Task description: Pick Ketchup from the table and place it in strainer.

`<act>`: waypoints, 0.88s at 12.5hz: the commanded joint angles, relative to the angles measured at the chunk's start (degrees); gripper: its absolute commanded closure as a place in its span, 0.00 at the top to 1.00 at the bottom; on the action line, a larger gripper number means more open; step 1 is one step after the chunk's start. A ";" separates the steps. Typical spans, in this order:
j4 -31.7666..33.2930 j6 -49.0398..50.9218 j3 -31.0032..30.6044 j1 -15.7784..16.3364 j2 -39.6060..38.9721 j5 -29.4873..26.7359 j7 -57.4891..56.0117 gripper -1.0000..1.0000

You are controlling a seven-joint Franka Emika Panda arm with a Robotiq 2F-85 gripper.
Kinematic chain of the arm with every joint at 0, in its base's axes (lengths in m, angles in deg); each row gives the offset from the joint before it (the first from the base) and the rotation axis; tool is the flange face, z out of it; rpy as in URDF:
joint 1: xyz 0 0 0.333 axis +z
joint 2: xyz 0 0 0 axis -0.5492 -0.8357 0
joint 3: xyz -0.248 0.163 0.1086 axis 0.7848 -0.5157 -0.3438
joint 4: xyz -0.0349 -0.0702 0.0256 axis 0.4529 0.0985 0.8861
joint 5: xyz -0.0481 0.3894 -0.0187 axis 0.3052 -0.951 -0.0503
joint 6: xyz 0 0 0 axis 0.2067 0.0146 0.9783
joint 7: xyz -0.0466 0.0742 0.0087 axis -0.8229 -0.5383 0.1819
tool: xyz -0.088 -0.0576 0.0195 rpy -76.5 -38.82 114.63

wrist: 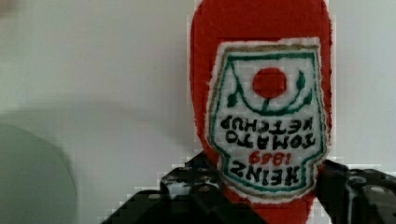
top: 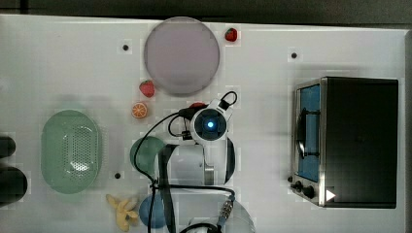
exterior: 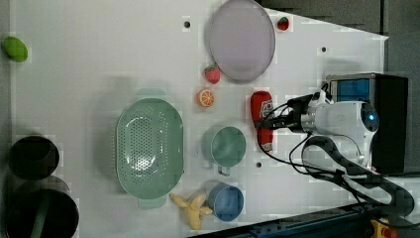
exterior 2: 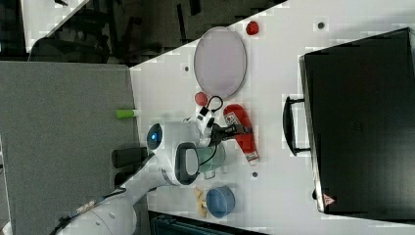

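Observation:
The ketchup (wrist: 261, 28) is a soft red bottle with a white Heinz label, lying flat on the white table. In the left view the ketchup (exterior: 260, 101) lies between the orange slice and my arm. My gripper (wrist: 271, 196) is down over its lower half, one black finger pressed against each side of the bottle. In the right view my gripper (exterior 2: 240, 129) sits across the ketchup (exterior 2: 249, 147). The strainer (exterior: 121, 144), a pale green perforated oval basket, stands apart toward the left view's left; the same strainer (top: 46, 145) is at the top view's left.
A pale green cup (exterior: 228, 146) stands right beside the ketchup. A blue bowl (exterior: 228, 202) and a banana (exterior: 190, 208) lie near the front edge. An orange slice (exterior: 205, 97), a strawberry (exterior: 212, 74) and a grey plate (exterior: 241, 39) are nearby. A toaster oven (top: 354, 141) is at the top view's right.

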 commanded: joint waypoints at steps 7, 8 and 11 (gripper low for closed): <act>-6.59 24.53 0.72 -0.18 23.26 -0.23 -2.24 0.59; -8.05 28.96 0.58 -0.11 25.09 -0.31 -2.21 0.59; -11.70 39.67 -1.17 0.39 29.17 -1.19 -0.49 0.59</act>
